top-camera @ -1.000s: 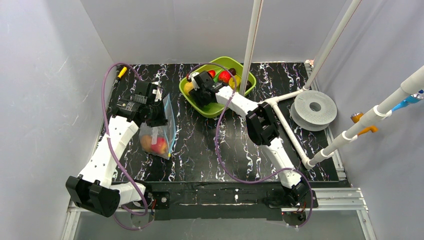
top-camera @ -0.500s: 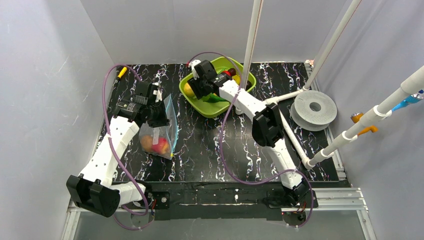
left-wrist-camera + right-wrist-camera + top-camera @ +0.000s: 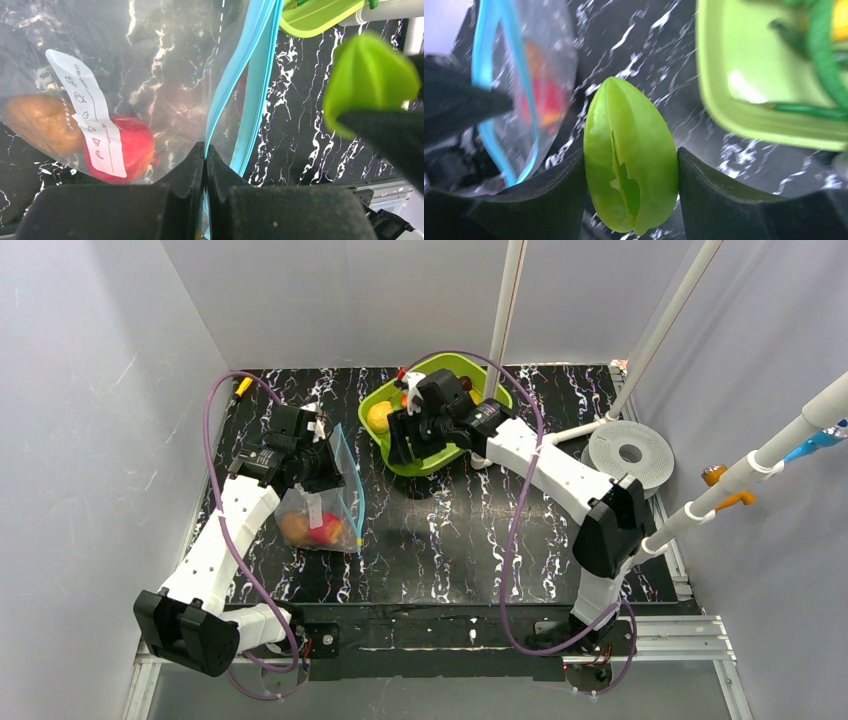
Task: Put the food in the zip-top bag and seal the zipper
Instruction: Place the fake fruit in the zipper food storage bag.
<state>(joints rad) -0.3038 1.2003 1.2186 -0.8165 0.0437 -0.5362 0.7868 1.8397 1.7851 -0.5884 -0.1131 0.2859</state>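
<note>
The clear zip-top bag [image 3: 322, 518] lies on the black marbled table with a red food piece [image 3: 125, 150] and a brown one [image 3: 42, 122] inside, behind its white label [image 3: 87, 115]. My left gripper [image 3: 205, 150] is shut on one lip of the blue-teal zipper [image 3: 250, 75], holding the mouth apart. My right gripper [image 3: 630, 170] is shut on a green food piece [image 3: 631, 160], in the air between the lime tray [image 3: 744, 75] and the bag [image 3: 529, 85]. In the top view the right gripper [image 3: 405, 440] hovers at the tray's near-left corner, to the right of the left gripper [image 3: 318, 468].
The lime-green tray [image 3: 497, 390] at the back holds more food, including a yellow piece [image 3: 378, 417]. A grey spool [image 3: 630, 458] sits at the right edge. White pipes [image 3: 505, 330] rise beside the tray. Purple cables loop over both arms.
The right arm has lifted the green piece out of the tray and brought it toward the front. The bag's mouth has shifted slightly right and opened wider.
</note>
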